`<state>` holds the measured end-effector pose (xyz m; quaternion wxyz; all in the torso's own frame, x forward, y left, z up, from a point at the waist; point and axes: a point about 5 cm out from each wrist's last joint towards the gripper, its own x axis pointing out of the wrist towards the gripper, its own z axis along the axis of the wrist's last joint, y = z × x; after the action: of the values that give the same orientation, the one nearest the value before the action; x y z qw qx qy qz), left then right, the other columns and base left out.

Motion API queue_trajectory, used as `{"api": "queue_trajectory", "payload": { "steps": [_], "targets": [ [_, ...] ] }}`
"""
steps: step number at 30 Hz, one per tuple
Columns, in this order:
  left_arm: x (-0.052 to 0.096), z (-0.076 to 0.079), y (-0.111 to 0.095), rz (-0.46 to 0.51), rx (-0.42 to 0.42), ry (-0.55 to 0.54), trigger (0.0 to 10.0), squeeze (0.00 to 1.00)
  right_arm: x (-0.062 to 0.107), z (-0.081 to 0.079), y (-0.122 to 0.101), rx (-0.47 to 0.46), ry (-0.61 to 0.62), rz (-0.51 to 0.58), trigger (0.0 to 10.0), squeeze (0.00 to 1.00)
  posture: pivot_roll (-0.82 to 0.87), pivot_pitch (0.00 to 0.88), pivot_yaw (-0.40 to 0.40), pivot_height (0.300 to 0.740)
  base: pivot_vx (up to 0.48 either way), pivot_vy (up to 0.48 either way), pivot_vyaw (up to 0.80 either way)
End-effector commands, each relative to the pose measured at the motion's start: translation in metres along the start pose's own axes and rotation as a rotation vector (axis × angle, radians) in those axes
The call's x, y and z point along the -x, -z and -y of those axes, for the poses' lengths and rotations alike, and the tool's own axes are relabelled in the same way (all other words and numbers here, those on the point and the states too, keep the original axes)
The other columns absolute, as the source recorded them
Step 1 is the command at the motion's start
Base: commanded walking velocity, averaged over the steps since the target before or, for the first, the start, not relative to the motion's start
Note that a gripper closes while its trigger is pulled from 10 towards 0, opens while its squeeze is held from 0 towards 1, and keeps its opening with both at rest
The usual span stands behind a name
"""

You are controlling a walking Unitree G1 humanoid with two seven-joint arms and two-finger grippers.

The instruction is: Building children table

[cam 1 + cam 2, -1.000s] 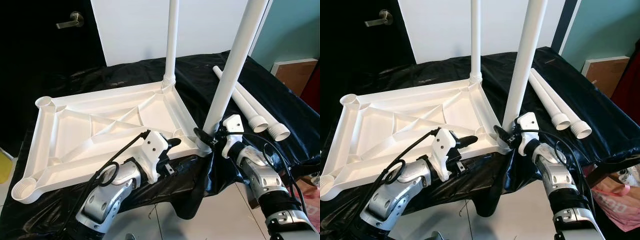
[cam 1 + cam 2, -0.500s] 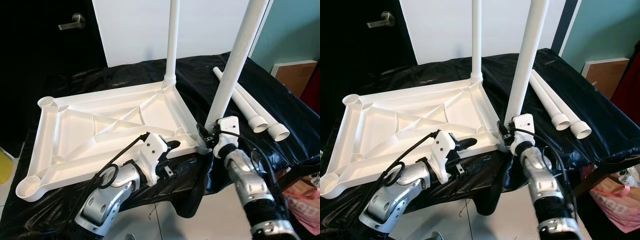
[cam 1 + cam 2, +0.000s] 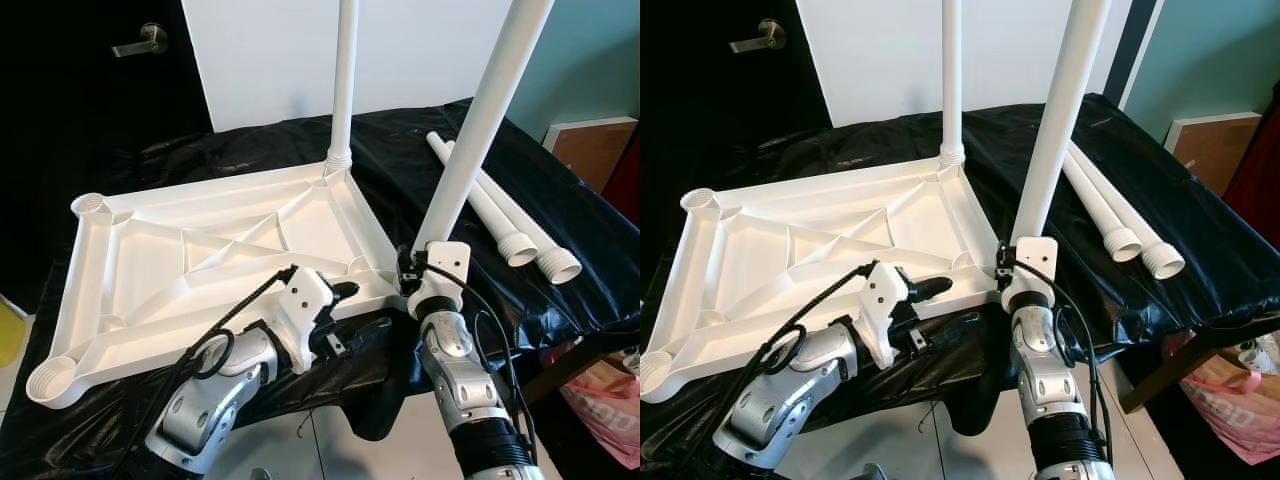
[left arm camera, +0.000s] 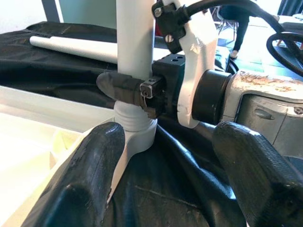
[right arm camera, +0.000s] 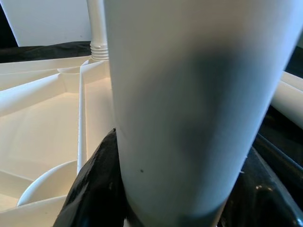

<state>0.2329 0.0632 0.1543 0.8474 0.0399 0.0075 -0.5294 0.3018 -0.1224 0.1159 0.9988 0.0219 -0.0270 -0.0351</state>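
The white tabletop [image 3: 88, 300] lies upside down on the black-covered table. One white leg [image 3: 343, 90] stands upright in its far right corner socket. A second leg [image 3: 475, 130] rises from the near right corner socket, leaning a little to the right. My right gripper [image 3: 406, 273] is shut on this leg just above the socket, one finger [image 5: 92, 189] on each side of it. My left gripper [image 3: 345, 293] is open at the tabletop's front edge, its fingers [image 4: 94, 175] wide apart and pointing at that same socket [image 4: 135, 135].
Two loose white legs [image 3: 500, 215] lie side by side on the black cover at the right. The table's front edge runs just behind my arms. A dark door with a handle [image 3: 140, 42] is at the back left. A pink bag [image 3: 610, 400] sits on the floor at right.
My right forearm has swung left, from out at the right to directly below the near leg, its wrist turning around the leg. The left gripper has hardly moved.
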Motion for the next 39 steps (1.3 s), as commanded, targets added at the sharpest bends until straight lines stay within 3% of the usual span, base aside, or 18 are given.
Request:
{"api": "queue_trajectory", "payload": {
  "steps": [1,7,8,24,25,26,27,39],
  "targets": [
    [0.001,0.000,0.000,-0.007,-0.001,0.010,10.0,0.00,0.007,0.007,0.017,0.006,0.043,-0.086,10.0,0.00,0.01,0.018,-0.010,0.740,0.000,0.000,0.00],
    [0.002,0.001,0.000,-0.008,0.000,0.009,10.0,0.00,0.005,0.004,0.012,0.012,0.016,-0.056,10.0,0.00,0.01,0.018,-0.010,0.740,0.000,0.000,0.00],
    [0.002,0.001,0.000,-0.008,0.001,0.009,10.0,0.00,0.005,0.004,0.008,-0.002,-0.012,-0.035,10.0,1.00,0.01,0.019,-0.010,0.740,0.000,0.000,0.00],
    [0.001,0.001,0.000,-0.008,0.001,0.011,10.0,0.00,0.003,0.028,-0.004,-0.011,-0.268,0.038,10.0,1.00,0.00,0.018,-0.010,0.740,0.000,0.000,0.00],
    [0.001,0.001,0.000,-0.008,0.001,0.013,10.0,0.00,0.002,0.030,-0.005,-0.006,-0.302,0.039,10.0,0.80,-0.01,0.016,-0.008,0.740,0.000,0.000,0.00],
    [0.001,0.001,0.000,-0.008,0.001,0.013,10.0,0.00,0.002,0.030,-0.005,-0.006,-0.302,0.039,10.0,0.80,-0.01,0.016,-0.008,0.740,0.000,0.000,0.00],
    [0.001,0.000,0.000,-0.011,0.000,0.015,10.0,0.00,-0.002,0.030,-0.007,0.021,-0.422,0.031,10.0,0.00,-0.01,0.013,-0.007,0.740,0.000,0.000,0.00],
    [-0.001,-0.001,-0.001,-0.008,-0.006,0.017,10.0,0.00,-0.019,0.025,-0.014,0.093,-0.633,0.027,10.0,0.00,0.00,0.007,-0.012,0.740,0.000,0.000,0.00]
  ]
}}
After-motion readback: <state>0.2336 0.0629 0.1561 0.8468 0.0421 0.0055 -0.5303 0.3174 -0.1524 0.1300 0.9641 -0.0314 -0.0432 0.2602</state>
